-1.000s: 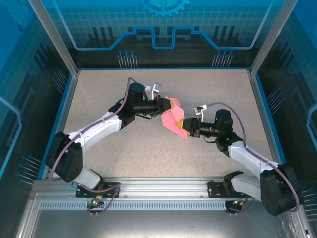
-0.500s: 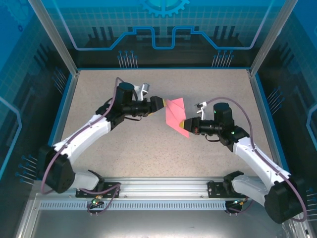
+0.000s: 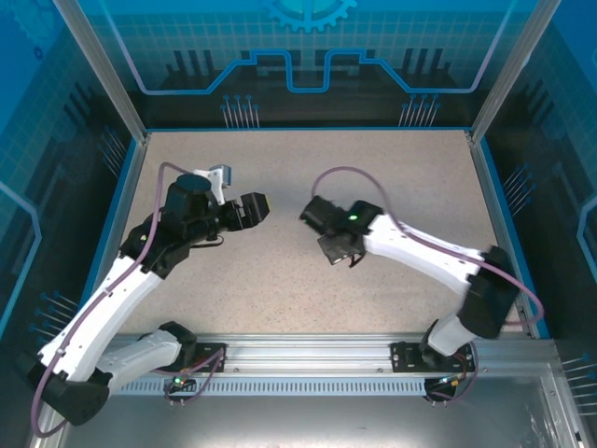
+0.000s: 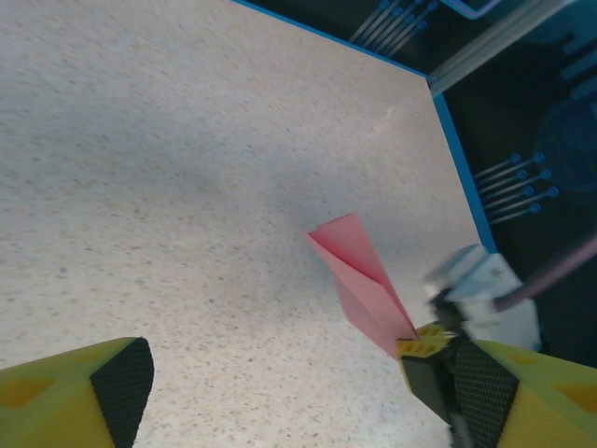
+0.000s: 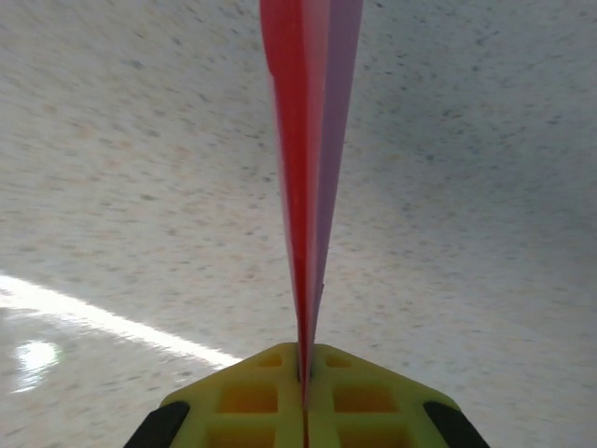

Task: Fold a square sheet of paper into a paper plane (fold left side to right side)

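Over table, plane points off right end effector.

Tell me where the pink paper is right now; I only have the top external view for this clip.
Observer: In the right wrist view, the pink paper is clamped edge-on by the right gripper, between its yellow fingers.
Operator: Is the left gripper touching it too?
Observer: No. The left wrist view shows the left gripper open and apart from the paper, with bare table between its fingers.
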`<act>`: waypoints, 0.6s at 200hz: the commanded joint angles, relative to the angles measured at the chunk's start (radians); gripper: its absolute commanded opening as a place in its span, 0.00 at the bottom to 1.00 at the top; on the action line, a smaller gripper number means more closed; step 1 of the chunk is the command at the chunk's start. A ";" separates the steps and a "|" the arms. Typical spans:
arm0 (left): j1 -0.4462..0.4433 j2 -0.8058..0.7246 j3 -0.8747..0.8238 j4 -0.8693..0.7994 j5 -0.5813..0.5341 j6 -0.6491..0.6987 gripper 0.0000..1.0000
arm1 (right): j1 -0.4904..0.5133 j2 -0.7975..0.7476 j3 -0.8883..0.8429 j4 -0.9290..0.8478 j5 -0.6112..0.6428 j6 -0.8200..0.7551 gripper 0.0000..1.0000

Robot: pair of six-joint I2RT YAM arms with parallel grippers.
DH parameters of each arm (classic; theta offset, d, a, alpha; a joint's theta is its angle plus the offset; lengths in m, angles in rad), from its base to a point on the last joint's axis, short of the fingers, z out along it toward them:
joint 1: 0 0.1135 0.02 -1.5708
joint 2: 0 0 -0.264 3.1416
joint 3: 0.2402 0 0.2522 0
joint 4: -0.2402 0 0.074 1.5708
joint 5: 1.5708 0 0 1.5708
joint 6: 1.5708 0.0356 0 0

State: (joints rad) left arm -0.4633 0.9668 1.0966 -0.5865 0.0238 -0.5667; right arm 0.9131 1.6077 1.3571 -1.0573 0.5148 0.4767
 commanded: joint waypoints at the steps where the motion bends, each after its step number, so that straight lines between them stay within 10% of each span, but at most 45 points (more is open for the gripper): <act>1: 0.009 -0.043 -0.008 -0.090 -0.105 0.040 0.89 | 0.059 0.147 0.094 -0.210 0.287 0.005 0.07; 54: 0.015 -0.086 -0.016 -0.148 -0.134 0.060 0.92 | 0.125 0.482 0.243 -0.312 0.388 -0.011 0.09; 120: 0.018 -0.079 -0.044 -0.141 -0.118 0.054 0.93 | 0.150 0.579 0.260 -0.216 0.129 -0.116 0.21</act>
State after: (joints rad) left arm -0.4541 0.8917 1.0737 -0.7120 -0.0837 -0.5240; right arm 1.0492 2.1754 1.5986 -1.2896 0.7689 0.4152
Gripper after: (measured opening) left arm 0.932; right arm 0.157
